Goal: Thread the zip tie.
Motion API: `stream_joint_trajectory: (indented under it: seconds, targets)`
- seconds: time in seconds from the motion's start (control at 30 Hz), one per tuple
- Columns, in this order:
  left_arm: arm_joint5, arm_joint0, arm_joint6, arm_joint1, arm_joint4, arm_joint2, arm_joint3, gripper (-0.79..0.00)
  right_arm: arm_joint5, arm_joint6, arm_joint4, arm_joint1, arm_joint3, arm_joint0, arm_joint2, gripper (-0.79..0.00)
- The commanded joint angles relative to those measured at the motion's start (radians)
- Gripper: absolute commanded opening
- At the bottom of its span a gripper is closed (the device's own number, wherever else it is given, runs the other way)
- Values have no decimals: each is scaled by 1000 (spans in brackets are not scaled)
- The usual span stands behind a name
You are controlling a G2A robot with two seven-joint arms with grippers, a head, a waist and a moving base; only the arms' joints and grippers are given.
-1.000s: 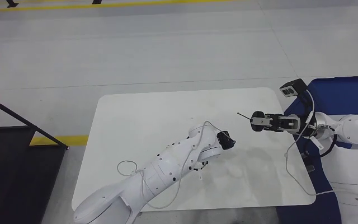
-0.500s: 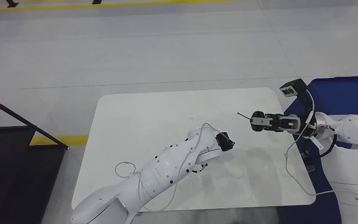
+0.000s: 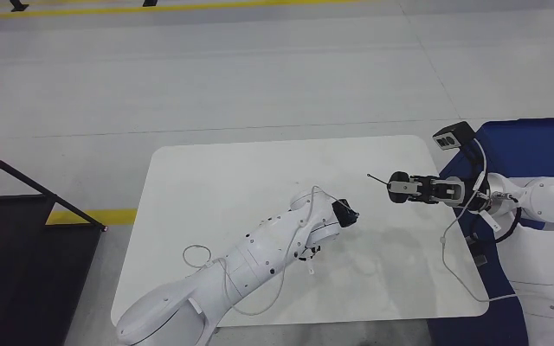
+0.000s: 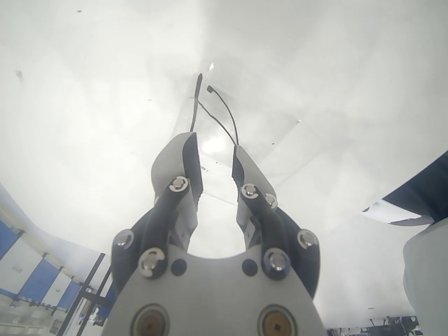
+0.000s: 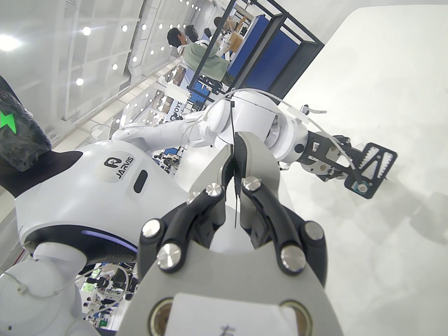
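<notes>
Right gripper (image 5: 233,146): you have these jaws pressed together on the zip tie (image 5: 232,120), with the strip pinched between the pads.
Zip tie: a thin black strip. One end sticks out past your right fingertips and the other runs back between the fingers toward the wrist. From above, the zip tie (image 3: 376,180) pokes out ahead of the right gripper (image 3: 396,186), over the table.
Left gripper (image 4: 214,139): your jaws stand partly apart with a clear gap between the pads, and nothing is clamped. From above, the left gripper (image 3: 348,213) sits near the strip's free end but apart from it.
Black strands (image 4: 195,103): thin and curved, just beyond your left fingertips, one ending in a small square head. You cannot tell whether they touch the fingers.
Table (image 3: 216,190): white and matte with rounded corners, lying beneath both sets of jaws.
Room: a pale grey floor (image 3: 260,78) lies beyond the table, with a yellow line (image 3: 173,7) at its far side. Past your right fingertips, behind the other arm, stand a black frame (image 5: 280,19) and blue panels (image 5: 276,54), with rows of ceiling lights (image 5: 85,31).
</notes>
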Motion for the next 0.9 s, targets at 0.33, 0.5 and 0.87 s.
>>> stream_joint_trajectory:
  seconds: [0.33, 0.5, 0.87]
  targets:
    - [3, -15, 46, -31, 18, 16, 86, -606, 0, 0, 0, 0, 0, 0, 0, -785]
    - [-4, -16, 36, -39, 1, 8, 72, -610, 0, 0, 0, 0, 0, 0, 0, -785]
    - [35, 6, -38, -33, -53, -41, 45, -650, 0, 0, 0, 0, 0, 0, 0, -785]
